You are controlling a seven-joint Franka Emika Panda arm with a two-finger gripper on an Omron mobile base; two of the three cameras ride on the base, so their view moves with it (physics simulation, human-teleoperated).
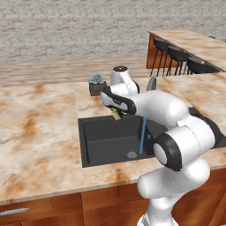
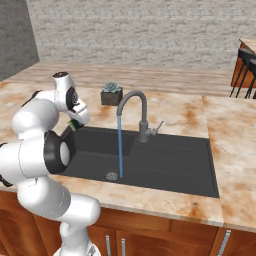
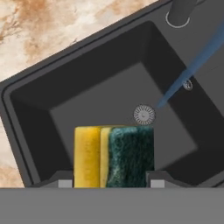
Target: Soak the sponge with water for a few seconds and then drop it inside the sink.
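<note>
The sponge [image 3: 114,156] sits clamped in the gripper [image 3: 111,180] above the sink [image 3: 39,122], well left of the water [image 3: 192,70]; carry it level across into the stream, keeping clear of the faucet [image 2: 134,107]

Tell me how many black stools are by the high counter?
3. The near stool, the middle stool and the far stool stand in a row along the bar counter behind the sink. More may be hidden past the picture's edge.
</note>
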